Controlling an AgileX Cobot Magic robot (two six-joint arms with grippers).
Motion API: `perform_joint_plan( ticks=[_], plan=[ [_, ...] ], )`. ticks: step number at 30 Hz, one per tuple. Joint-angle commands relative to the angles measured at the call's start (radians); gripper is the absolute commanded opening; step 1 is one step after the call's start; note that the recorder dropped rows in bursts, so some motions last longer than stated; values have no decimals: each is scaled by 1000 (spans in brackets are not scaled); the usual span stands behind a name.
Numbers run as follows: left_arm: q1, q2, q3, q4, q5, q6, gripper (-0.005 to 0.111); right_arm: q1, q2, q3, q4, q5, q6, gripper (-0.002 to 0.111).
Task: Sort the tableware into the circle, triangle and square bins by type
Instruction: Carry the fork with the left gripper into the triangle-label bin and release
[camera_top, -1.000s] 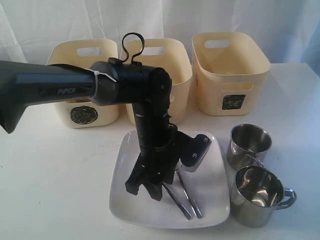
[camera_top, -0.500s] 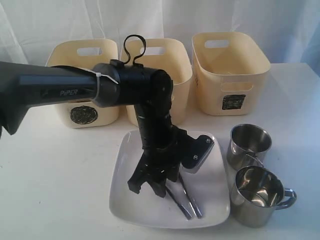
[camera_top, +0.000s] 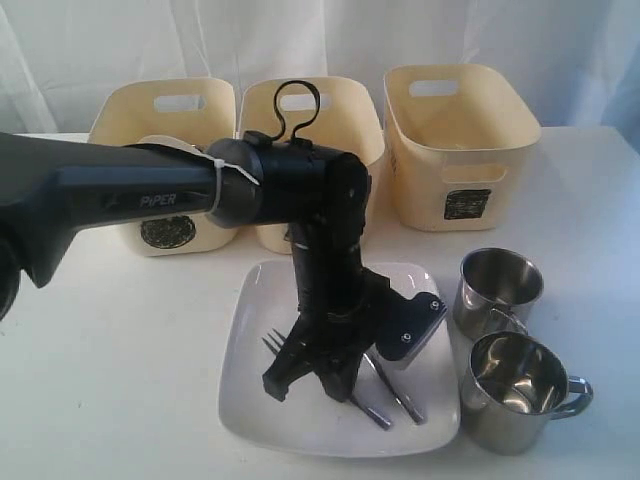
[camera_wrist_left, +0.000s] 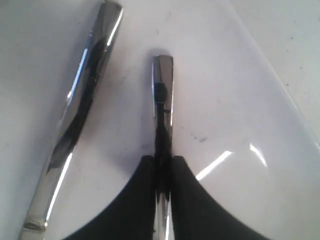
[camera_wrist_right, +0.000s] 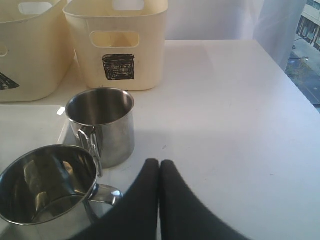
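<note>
The left claw (camera_wrist_left: 162, 162) is pinching a slim steel utensil handle (camera_wrist_left: 162, 90). Its black fingers (camera_wrist_left: 142, 200) press against the handle from either side at the bottom centre of the left wrist view. A second long steel utensil (camera_wrist_left: 80, 115) lies apart from it, slanting down the left of that frame. The large white square plate (camera_wrist_left: 240, 100) is beneath both.

In the exterior view the black left arm (camera_top: 150, 200) stretches in from the left edge and bends down at the centre, so the claw stands on the plate in the lower middle. Steel fork tines (camera_top: 272, 343) show just left of the claw, and the ends of the two handles stick out at its lower right. The pinched handle belongs to the fork.

Right of the plate, on the white worktop (camera_top: 120, 380), stand two steel handled mugs close together, the nearer mug (camera_top: 520, 395) at the lower right and the farther mug (camera_top: 498, 288) just above it.

Three cream plastic bins line the top of the frame:
- The left bin (camera_top: 165, 170) has a round black mark.
- The middle bin (camera_top: 320, 110) has its front hidden behind the arm.
- The right bin (camera_top: 460, 140) has a square black mark.

The right claw (camera_wrist_right: 160, 167) sits at the bottom centre of the right wrist view. Its fingers are pressed together with nothing between them, over bare worktop just beside the mugs.
</note>
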Motion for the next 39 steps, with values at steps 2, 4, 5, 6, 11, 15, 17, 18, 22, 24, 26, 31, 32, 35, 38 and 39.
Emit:
perform_joint_plan(
  ticks=[2,4,5,6,11,15,17,18,22,24,26,31,32,35,38,39],
  plan=[
    [-6,28,19,94,65,-63,0,1,-6,5,0,-14,-4,0],
    [-6,15,19,94,68,-76,0,1,-6,5,0,-14,-4,0],
    [-6,8,19,94,68,-78,0,1,-6,5,0,-14,-4,0],
    [-6,2,19,94,68,-79,0,1,-6,5,0,-14,-4,0],
    [-6,-31,19,94,68,-84,0,1,-6,5,0,-14,-4,0],
    [-6,-66,19,94,56,-90,0,1,-6,5,0,-14,-4,0],
    [-6,-87,19,94,41,-95,0,1,-6,5,0,-14,-4,0],
    [-6,-97,19,94,31,-95,0,1,-6,5,0,-14,-4,0],
    [-6,-137,19,94,-15,-102,0,1,-6,5,0,-14,-4,0],
    [-6,-161,19,91,-49,-123,0,1,-6,5,0,-14,-4,0],
    [-6,-185,19,80,-90,-140,0,1,-6,5,0,-14,-4,0],
    [-6,-242,19,48,-188,-147,0,1,-6,5,0,-14,-4,0],
    [-6,-256,19,37,-210,-147,0,1,-6,5,0,-14,-4,0],
    [-6,-288,19,34,-294,-147,0,1,-6,5,0,-14,-4,0],
    [-4,-311,19,34,-391,-147,0,1,-6,5,0,-14,-4,0],
    [-4,-317,19,36,-421,-147,0,1,-6,5,0,-14,-4,0]
  ],
)
